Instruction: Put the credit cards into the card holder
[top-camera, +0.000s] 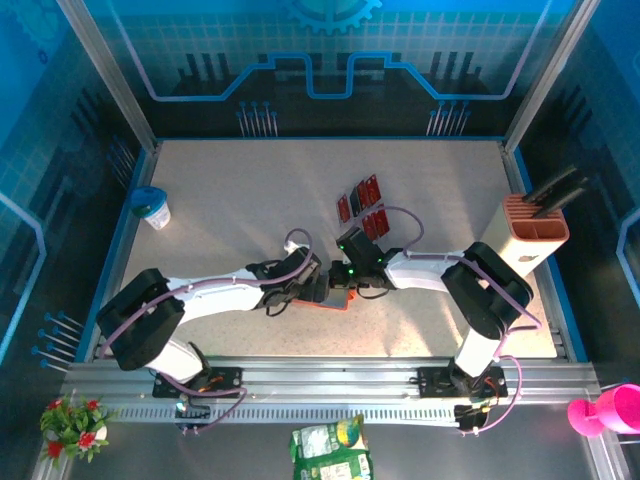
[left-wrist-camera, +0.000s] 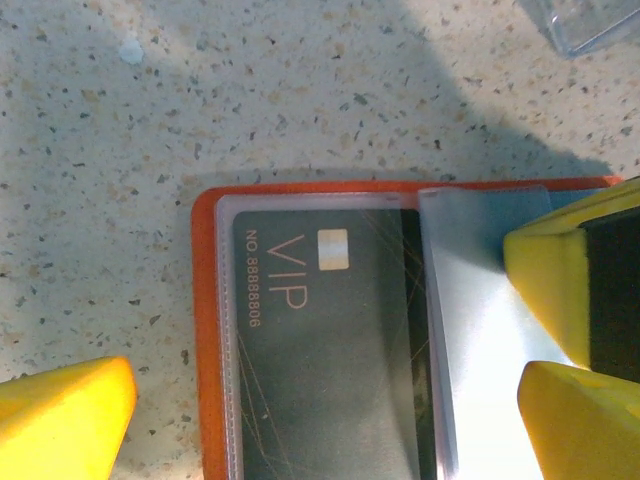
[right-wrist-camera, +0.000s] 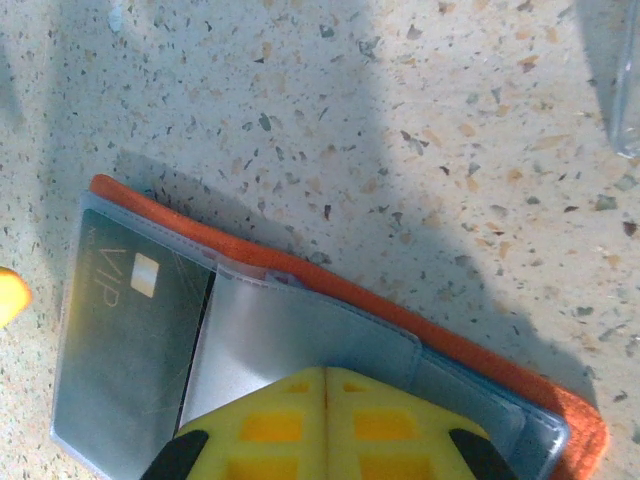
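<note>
Found the card holder (left-wrist-camera: 205, 330) opened flat on the desk (left-wrist-camera: 300, 90), under the left tool (left-wrist-camera: 325, 395), released wide. Saw the right tool (right-wrist-camera: 325, 375) clenched, tips resting on the clear flap (right-wrist-camera: 300, 330). Noted one black VIP card (right-wrist-camera: 130, 330) inside the clear pocket. Noted other credit cards (top-camera: 362, 207), red and black, loose on the desk, well apart behind.
</note>
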